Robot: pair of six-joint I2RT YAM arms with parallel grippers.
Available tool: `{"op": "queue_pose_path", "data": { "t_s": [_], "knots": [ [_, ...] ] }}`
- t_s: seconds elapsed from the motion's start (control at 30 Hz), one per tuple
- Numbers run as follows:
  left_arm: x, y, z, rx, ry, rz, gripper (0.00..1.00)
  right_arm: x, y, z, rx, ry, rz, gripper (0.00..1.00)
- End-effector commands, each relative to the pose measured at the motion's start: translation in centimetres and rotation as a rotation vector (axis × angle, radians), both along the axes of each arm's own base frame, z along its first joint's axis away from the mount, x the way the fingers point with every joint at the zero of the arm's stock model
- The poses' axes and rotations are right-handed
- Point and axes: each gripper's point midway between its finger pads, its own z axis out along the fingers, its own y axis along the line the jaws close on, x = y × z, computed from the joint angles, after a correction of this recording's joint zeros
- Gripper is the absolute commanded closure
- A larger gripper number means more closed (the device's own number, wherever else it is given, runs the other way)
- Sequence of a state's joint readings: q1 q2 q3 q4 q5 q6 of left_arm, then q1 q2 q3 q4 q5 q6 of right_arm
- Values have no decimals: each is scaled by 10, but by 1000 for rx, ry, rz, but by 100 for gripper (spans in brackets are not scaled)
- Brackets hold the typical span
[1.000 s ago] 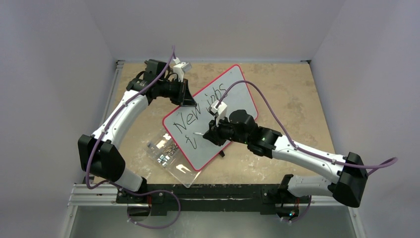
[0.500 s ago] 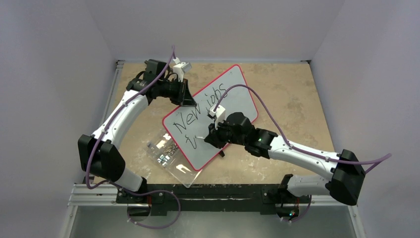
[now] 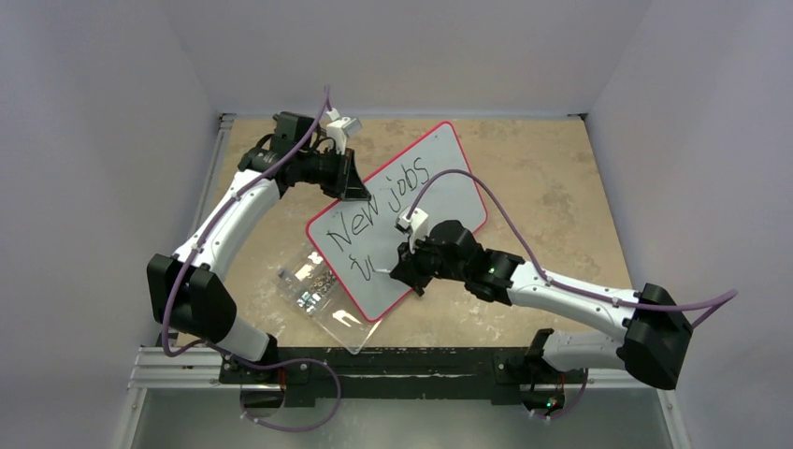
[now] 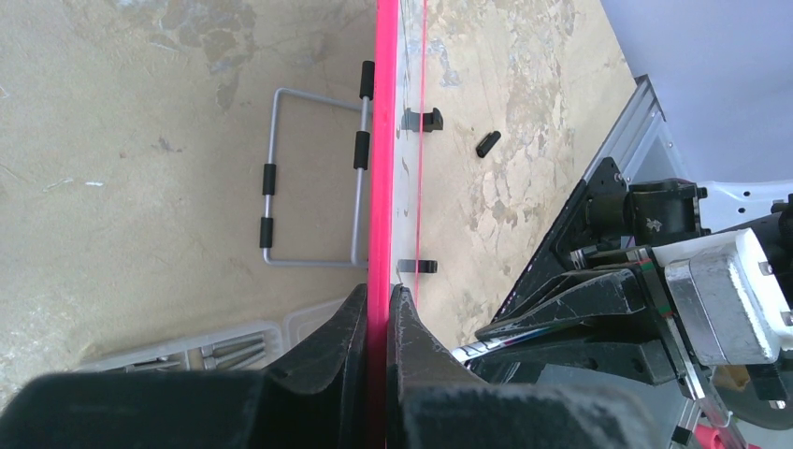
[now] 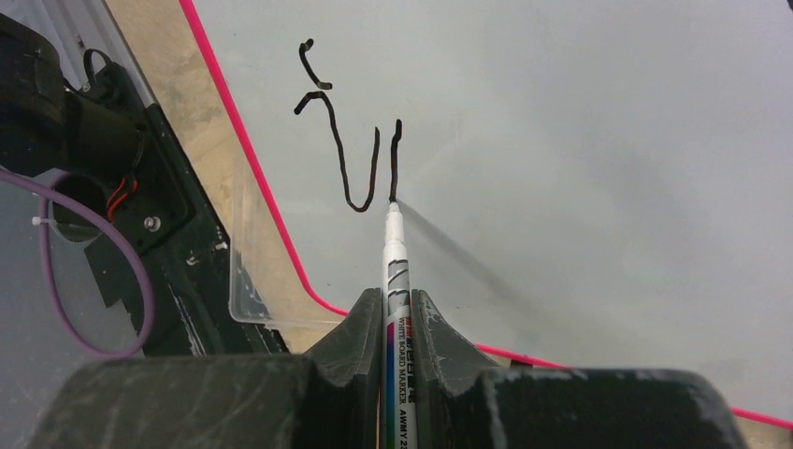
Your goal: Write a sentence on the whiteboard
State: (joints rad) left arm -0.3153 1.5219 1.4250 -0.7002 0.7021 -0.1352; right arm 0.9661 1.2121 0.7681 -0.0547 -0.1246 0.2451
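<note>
Across mid-table, the whiteboard [image 3: 444, 173] sits skewed, its near corner over a clear box of screws [image 3: 313, 290]. The left gripper [image 4: 377, 301] is pinched tight on the red rim, and that view is edge-on, so no writing shows. The right gripper [image 5: 397, 304] clamps a marker [image 5: 396, 248], tip on the board. The sentence [image 3: 383, 201] reads "New jobs"; beneath are a few strokes, clear of the arm from above.

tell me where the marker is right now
Right wrist view, centre: the marker, clamped in the right tool, has its tip on the whiteboard at the rightmost stroke of the second line, near the red rim and clear box.
</note>
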Motion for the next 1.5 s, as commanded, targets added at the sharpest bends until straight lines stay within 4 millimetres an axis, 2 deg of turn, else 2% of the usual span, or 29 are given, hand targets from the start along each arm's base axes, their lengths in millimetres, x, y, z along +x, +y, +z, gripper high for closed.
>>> {"op": "queue_pose_path", "data": {
  "t_s": [0.0, 0.43, 0.7, 0.9, 1.13, 1.47],
  "knots": [
    [20, 12, 4, 81, -111, 61, 100, 8, -3, -3, -2, -13, -38, 100],
    [21, 12, 4, 79, -112, 60, 100, 24, 12, 36, 32, -74, -50, 100],
    [20, 12, 5, 75, -114, 58, 100, 41, 14, 41, 5, -101, -104, 100],
    [20, 12, 6, 73, -116, 59, 100, 55, 7, 47, -8, -124, -168, 100],
    [20, 12, 7, 73, -116, 59, 100, 59, -1, 41, -20, -114, -200, 100],
    [20, 12, 7, 72, -118, 59, 100, 47, -20, 16, -50, -76, -219, 100]
  ]
}}
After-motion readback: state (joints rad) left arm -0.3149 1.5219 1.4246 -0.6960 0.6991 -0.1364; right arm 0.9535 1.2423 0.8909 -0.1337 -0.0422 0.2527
